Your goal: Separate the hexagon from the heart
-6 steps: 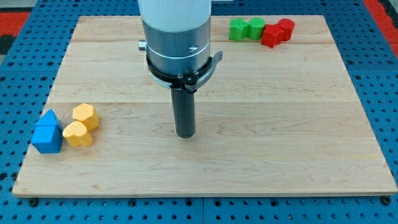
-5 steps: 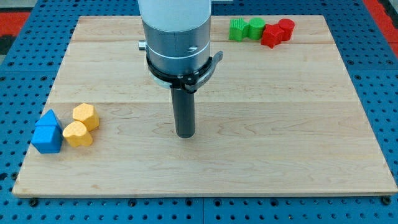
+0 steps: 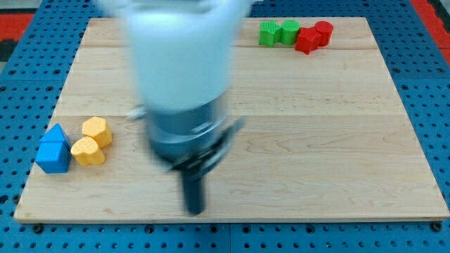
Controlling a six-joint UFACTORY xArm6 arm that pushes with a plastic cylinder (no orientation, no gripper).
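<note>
Two yellow blocks sit at the view's left: a yellow hexagon (image 3: 96,131) and, just below it and touching, a yellow heart (image 3: 88,151). My tip (image 3: 195,210) is blurred by motion and stands near the board's bottom edge, well to the right of the yellow pair and a little below them. It touches no block.
Two blue blocks (image 3: 54,150) sit against the left of the yellow heart. Two green blocks (image 3: 278,32) and two red blocks (image 3: 313,36) cluster at the view's top right. The wooden board (image 3: 337,154) lies on a blue pegboard.
My tip has moved quickly toward the view's bottom and slightly left, from the board's middle to near its bottom edge. No block has moved.
</note>
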